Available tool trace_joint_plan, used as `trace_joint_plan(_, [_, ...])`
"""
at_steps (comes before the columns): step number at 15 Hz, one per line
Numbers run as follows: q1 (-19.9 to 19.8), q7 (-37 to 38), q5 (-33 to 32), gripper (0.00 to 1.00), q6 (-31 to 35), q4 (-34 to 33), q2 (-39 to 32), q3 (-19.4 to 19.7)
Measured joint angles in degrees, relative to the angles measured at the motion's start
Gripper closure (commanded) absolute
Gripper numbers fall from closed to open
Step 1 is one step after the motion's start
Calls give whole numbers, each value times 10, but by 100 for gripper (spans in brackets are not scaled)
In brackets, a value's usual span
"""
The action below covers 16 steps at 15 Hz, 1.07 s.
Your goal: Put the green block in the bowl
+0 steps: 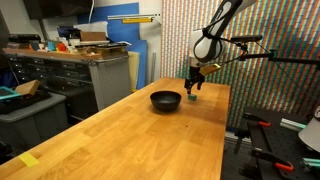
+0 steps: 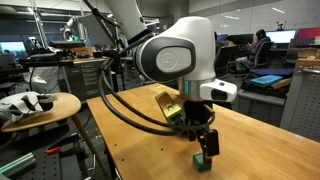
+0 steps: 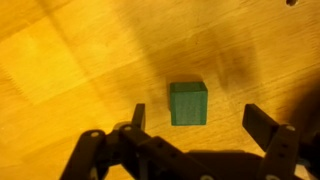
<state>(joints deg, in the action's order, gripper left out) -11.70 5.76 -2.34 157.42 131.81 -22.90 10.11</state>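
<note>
The green block is a small cube on the wooden table. In the wrist view it lies between my fingers, nearer the left one. My gripper is open and empty, hovering just above the block without touching it. In both exterior views the gripper points down over the block, near the table's far end in the first. The black bowl stands on the table a short way beside the block and looks empty. Its edge shows at the right of the wrist view.
The long wooden table has a yellow tape piece near its front corner. A workbench with drawers stands beside it. A yellowish mount is fixed behind the gripper. A round side table holds clutter.
</note>
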Motion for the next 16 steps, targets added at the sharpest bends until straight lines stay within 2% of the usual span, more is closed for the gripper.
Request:
trace_joint_plan(4, [-19,-49,42,0,2,-6,-14,-18])
trace_joint_plan(6, [-31,-73,60,26,2,-9,-21,-32])
trace_joint_plan(12, [-47,-112,76,73,2,-19,-40,-47])
trace_joint_plan(13, [-48,-115,76,80,2,-20,-41,-47])
trace_joint_plan(16, [-48,-119,76,83,2,-21,-42,-47])
